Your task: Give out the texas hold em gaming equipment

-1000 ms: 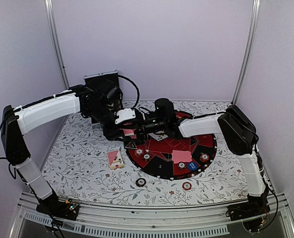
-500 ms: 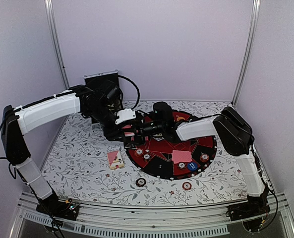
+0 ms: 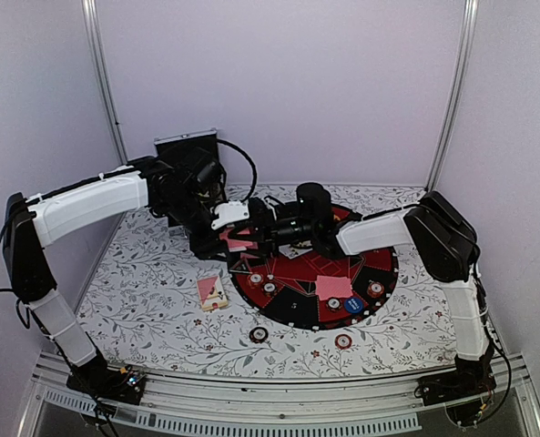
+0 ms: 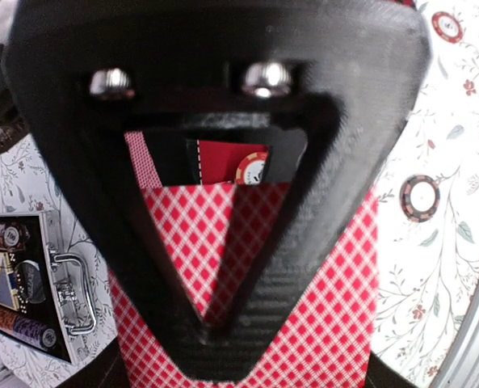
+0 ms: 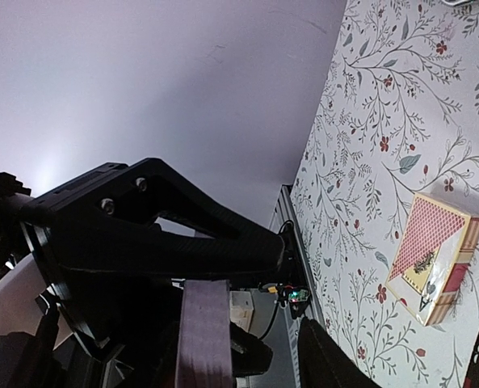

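Note:
A stack of pink-backed playing cards [image 4: 320, 323] hangs above the left edge of the round red and black mat [image 3: 379, 264], and my left gripper [image 4: 215, 339] is shut on it. In the top view the cards [image 3: 238, 240] sit between both grippers. My right gripper [image 3: 253, 238] faces them from the right. In the right wrist view the cards [image 5: 203, 331] stand edge-on between my right gripper's [image 5: 247, 360] jaws, with a gap to the right finger [image 5: 328, 364], so it is open. The pink card box [image 3: 211, 291] lies on the table left of the mat.
On the mat lie a pink card [image 3: 333, 287], a blue button [image 3: 353, 305] and striped chips [image 3: 376, 289]. Two chips [image 3: 259, 334] [image 3: 343, 341] lie on the flowered cloth near the front. The black case [image 3: 188, 155] stands at the back left.
My right gripper's jaws have narrowed around the cards, and its wrist shifted slightly left, then further back right. The left arm has held still with the cards.

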Controlling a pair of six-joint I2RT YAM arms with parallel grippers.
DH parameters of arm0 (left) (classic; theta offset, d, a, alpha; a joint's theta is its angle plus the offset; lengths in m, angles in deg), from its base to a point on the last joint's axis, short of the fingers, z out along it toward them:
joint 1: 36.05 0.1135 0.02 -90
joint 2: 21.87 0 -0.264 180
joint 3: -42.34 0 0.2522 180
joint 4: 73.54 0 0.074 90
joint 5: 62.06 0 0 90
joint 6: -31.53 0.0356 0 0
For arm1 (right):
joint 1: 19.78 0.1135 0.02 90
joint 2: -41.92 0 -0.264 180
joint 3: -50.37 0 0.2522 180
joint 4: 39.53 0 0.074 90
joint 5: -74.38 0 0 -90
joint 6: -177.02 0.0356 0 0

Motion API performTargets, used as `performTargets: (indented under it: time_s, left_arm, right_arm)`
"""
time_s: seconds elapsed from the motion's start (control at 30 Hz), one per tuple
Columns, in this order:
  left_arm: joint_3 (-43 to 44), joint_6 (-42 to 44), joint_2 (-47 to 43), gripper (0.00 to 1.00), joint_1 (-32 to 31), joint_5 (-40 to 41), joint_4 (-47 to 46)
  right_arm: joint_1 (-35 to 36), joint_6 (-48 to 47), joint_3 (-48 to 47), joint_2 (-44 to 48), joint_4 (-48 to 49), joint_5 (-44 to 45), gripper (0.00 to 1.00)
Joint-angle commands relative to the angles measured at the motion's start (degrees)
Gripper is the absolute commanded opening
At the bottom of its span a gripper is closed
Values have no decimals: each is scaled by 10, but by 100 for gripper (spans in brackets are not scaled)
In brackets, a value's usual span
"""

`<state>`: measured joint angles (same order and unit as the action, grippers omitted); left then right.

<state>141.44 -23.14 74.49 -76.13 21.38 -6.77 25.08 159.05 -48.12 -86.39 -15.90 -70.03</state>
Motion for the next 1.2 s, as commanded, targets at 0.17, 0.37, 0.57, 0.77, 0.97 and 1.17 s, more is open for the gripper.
performTargets:
  time_s: [0.17,0.37,0.57,0.77,0.97,1.17]
  left_arm:
    - [-5,3,-22,0,5,9,-12]
    - [-17,6,-24,0,5,20,-16]
    - [-23,8,-21,0,5,26,-19]
    - [-26,8,-20,0,6,31,-21]
    - [-31,8,-20,0,6,34,-20]
    - [-29,7,-21,0,7,30,-19]
  right_arm:
    - [-23,-26,28,26,-60,1,34]
    - [-28,-40,34,47,-83,5,23]
    - [-30,-49,36,61,-96,4,12]
    - [-30,-50,37,70,-99,2,7]
    - [-39,-58,46,79,-111,0,3]
    - [-47,-68,55,89,-125,-3,24]
